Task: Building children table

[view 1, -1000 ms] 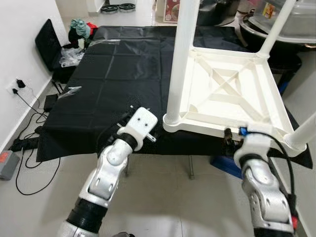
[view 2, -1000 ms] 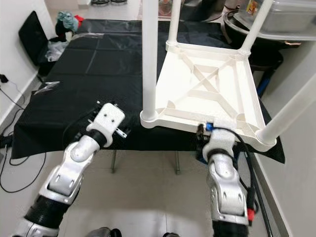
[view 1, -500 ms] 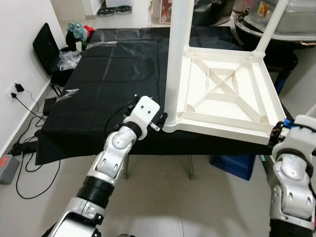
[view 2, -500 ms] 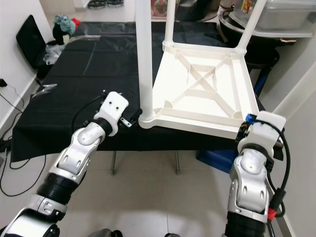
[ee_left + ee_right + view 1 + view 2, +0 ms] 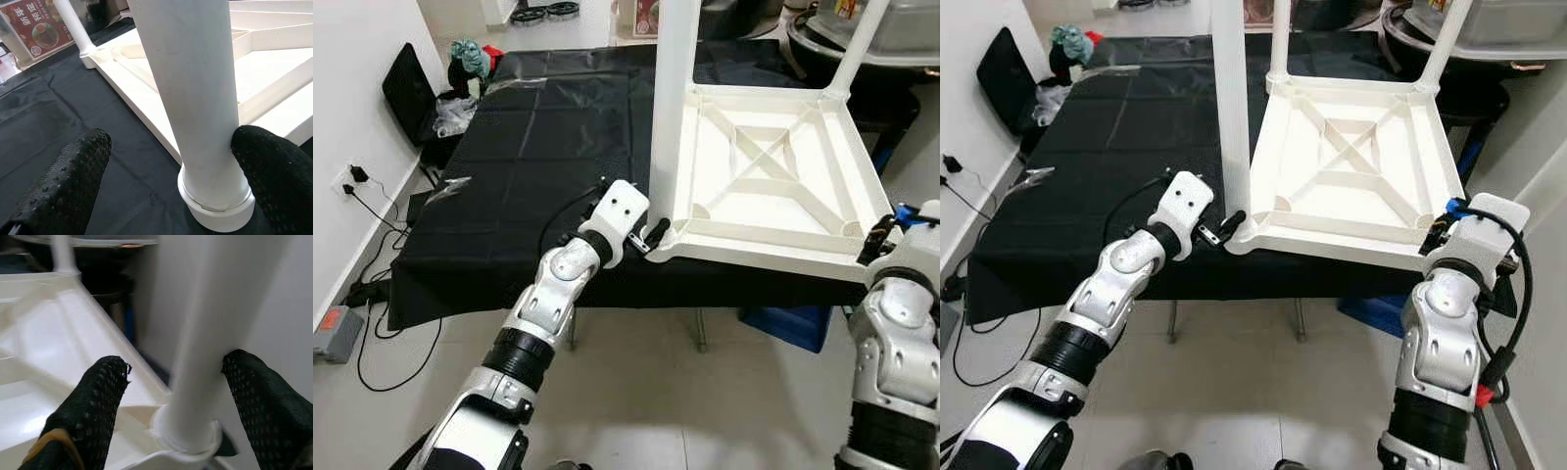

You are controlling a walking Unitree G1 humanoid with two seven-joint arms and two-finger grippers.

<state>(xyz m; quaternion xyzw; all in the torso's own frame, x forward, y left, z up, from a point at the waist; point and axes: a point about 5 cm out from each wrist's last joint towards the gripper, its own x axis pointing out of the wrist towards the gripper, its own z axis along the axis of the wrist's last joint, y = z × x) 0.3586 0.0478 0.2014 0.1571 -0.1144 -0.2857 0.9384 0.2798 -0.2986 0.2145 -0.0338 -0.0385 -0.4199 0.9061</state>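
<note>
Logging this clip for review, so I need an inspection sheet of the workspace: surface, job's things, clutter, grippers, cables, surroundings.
Surface: black cloth covers a table, creased.
Job's things: white children's table lies upside down on the cloth, legs pointing up; its near right corner is close to the cloth's edge.
Clutter: clear plastic wrap on the cloth's left side; more wrap at the far end.
Grippers: left gripper open around the near left leg, one finger touching it; right gripper open around the near right leg.
Cables: black cords on the floor from a wall socket.
Surroundings: black chair against the wall, tiled floor.
</note>
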